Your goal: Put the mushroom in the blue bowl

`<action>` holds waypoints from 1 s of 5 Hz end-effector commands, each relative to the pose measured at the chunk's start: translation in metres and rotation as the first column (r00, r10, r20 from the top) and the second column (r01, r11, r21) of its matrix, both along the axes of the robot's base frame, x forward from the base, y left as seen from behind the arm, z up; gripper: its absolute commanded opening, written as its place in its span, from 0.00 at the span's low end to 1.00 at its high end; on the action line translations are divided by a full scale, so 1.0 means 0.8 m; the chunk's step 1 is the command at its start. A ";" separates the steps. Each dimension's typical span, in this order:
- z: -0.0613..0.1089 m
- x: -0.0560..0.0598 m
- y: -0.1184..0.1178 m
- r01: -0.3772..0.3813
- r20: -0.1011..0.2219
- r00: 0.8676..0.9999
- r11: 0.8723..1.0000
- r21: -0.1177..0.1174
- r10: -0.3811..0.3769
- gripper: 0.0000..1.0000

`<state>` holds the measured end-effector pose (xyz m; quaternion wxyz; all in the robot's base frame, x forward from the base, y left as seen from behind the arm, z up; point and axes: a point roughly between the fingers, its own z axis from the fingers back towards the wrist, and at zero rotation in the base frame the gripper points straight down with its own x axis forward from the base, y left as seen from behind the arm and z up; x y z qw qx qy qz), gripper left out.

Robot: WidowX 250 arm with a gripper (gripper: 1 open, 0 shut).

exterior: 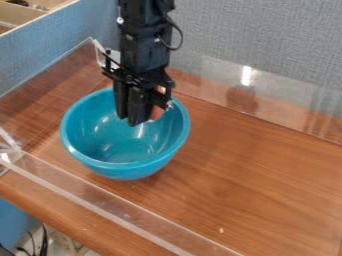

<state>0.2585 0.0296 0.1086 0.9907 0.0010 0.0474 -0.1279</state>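
The blue bowl (pixel 123 135) sits on the wooden table, left of centre. My gripper (pixel 139 113) hangs straight down over the bowl's back right part, fingertips just inside the rim. It is shut on the mushroom (pixel 159 99). Only a bit of the reddish-orange cap shows at the right side of the fingers; the stem is hidden.
A clear plastic wall (pixel 94 205) runs along the table's front and left edges, with another clear panel (pixel 254 85) at the back. A blue-grey wall stands behind. Bare wood table (pixel 254 170) lies to the right of the bowl.
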 end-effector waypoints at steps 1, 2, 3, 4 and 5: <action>0.021 -0.001 -0.006 0.016 0.071 0.997 1.000 0.007 -0.016 0.00; 0.020 -0.003 -0.010 0.022 0.071 0.997 1.000 0.007 -0.023 0.00; 0.019 -0.005 -0.014 0.027 0.071 0.997 1.000 0.006 -0.027 0.00; 0.020 -0.007 -0.017 0.027 0.074 0.997 1.000 0.005 -0.028 0.00; 0.020 -0.009 -0.021 0.029 0.075 0.997 1.000 0.004 -0.029 0.00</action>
